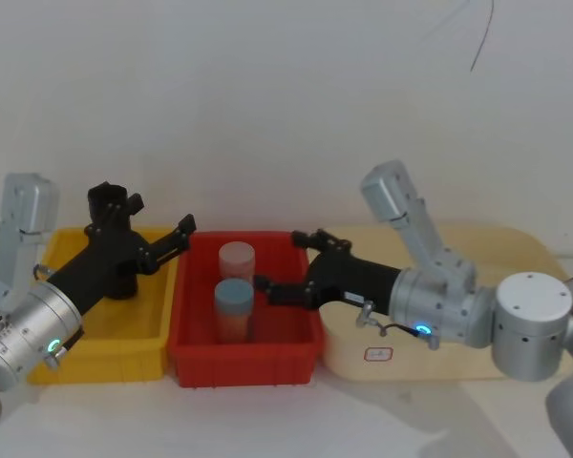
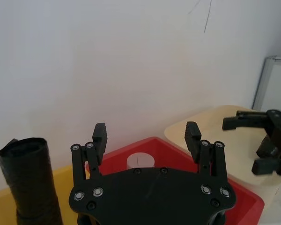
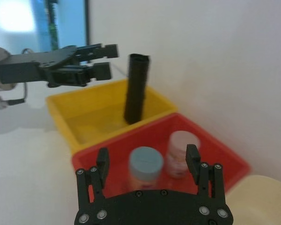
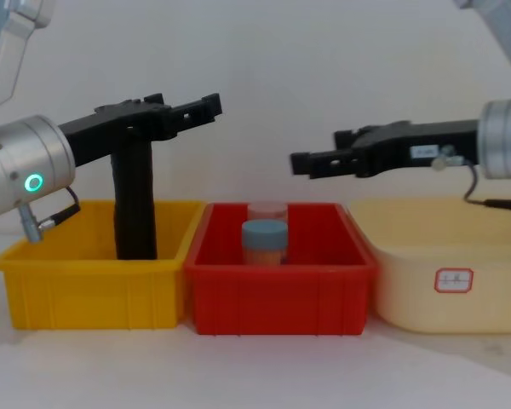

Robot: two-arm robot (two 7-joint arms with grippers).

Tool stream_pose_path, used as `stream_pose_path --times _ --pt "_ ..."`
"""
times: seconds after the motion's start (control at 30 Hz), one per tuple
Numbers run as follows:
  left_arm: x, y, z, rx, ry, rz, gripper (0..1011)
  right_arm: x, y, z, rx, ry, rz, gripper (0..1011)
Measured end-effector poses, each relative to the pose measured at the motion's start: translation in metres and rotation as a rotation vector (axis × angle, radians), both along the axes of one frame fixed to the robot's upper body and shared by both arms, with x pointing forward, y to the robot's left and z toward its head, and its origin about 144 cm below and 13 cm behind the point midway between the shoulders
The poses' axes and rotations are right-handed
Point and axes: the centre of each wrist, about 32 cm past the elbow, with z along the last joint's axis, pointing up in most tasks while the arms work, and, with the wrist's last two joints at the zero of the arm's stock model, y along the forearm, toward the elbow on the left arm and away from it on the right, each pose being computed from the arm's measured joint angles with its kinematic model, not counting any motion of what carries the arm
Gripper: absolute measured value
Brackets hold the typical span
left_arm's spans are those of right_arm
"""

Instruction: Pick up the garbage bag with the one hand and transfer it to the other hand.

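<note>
At the robot's left, the garbage bag [image 3: 136, 89] stands upright in the yellow bin [image 1: 95, 345], a black roll near the bin's far wall that rises well above the rim. The left gripper [image 4: 206, 106] hangs level over that bin, pointing towards the red bin [image 4: 277, 298]. Its fingers [image 2: 99, 132] are spread wide, with nothing between them. The roll is beside the gripper's body, outside the fingers. In the chest view the gripper crosses in front of the roll's top, so whether the two touch cannot be told.

The right gripper [image 1: 285, 262] reaches in from the other side and hovers above the red bin, pointing back at the left one. It too is released, its fingers [image 3: 193, 157] apart and grasping nothing. The two grippers face each other across the red bin, well apart.

Two jars stand in the red bin: one with a blue lid [image 3: 145, 163] nearer the robot, and one with a pink lid [image 1: 237, 256] just behind it. The cream bin [image 4: 451, 298] sits to the right of the red bin, under the right arm. The three bins stand in a row, side by side, on the white table [image 1: 286, 420].
</note>
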Motion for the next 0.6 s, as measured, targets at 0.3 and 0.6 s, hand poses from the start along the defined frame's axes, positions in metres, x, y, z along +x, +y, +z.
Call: stream_pose_path --times 0.3,0.6 --pt "-0.004 0.005 -0.001 0.007 0.002 0.016 1001 0.012 0.020 -0.006 0.018 0.064 0.082 1000" --pt "-0.006 0.008 -0.001 0.011 0.002 0.024 1001 0.023 0.031 -0.010 0.014 0.098 0.114 1000"
